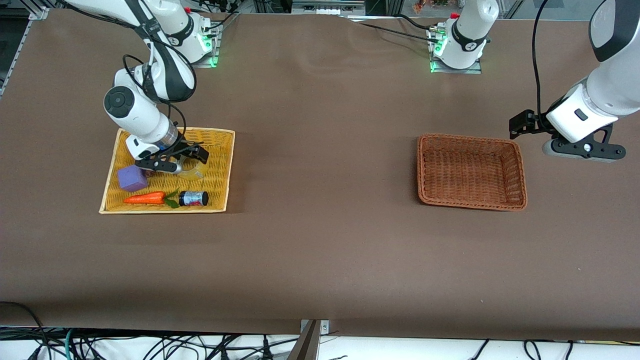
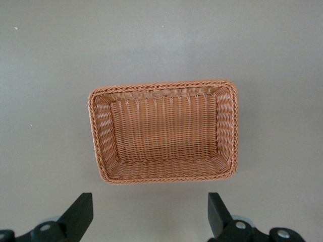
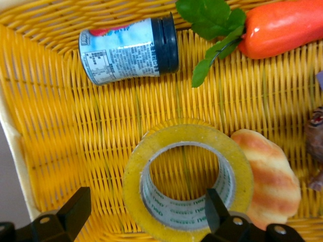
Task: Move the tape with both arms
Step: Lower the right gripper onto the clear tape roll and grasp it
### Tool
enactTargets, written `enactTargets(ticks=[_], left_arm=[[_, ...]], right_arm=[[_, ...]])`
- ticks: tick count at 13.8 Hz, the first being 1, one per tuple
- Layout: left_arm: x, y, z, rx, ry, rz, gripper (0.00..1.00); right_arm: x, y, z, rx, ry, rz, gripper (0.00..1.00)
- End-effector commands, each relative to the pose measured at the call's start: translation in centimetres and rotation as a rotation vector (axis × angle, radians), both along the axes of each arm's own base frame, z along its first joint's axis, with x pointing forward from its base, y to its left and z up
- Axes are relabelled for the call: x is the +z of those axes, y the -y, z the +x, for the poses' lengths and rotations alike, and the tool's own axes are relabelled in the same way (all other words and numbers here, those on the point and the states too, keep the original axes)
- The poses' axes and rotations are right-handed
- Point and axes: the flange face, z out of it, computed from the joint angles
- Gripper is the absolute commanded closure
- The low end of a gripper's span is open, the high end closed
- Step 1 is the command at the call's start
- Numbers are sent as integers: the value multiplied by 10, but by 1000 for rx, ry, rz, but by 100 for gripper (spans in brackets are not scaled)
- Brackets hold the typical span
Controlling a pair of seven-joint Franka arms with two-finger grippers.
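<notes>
Yellowish tape [image 3: 187, 181] under right pincer [image 3: 146, 214]

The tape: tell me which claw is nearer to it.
Right. The right claw hangs open just above the tape in the yellow tray; the left claw waits open beside the brown basket.

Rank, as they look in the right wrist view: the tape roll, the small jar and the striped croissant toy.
1. Translucent yellowish ring-shaped tape roll, largest.
2. Small black-lidded labelled jar and orange-striped croissant-shaped toy: similar, and the toy is partly cut off, so unranked.
</notes>
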Motion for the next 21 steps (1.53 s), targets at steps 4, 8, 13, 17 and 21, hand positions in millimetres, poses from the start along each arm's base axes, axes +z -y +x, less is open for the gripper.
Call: enactTargets(ticks=[4, 8, 13, 17, 21], left_arm=[[6, 7, 2, -16, 10, -12, 0], [14, 6, -1, -19, 30, -11, 0], [18, 6, 8, -20, 91, -15, 0], [3, 7, 8, -18, 44, -11, 0], [4, 16, 3, -14, 16, -8, 0]], right_arm=[[-35, -8, -8, -20, 56, 37, 0], [-39, -11, -7, 5, 72, 41, 100], [4, -11, 2, 36, 49, 10, 100], [75, -52, 10, 81, -7, -13, 100], [131, -170, 21, -81, -26, 40, 100]])
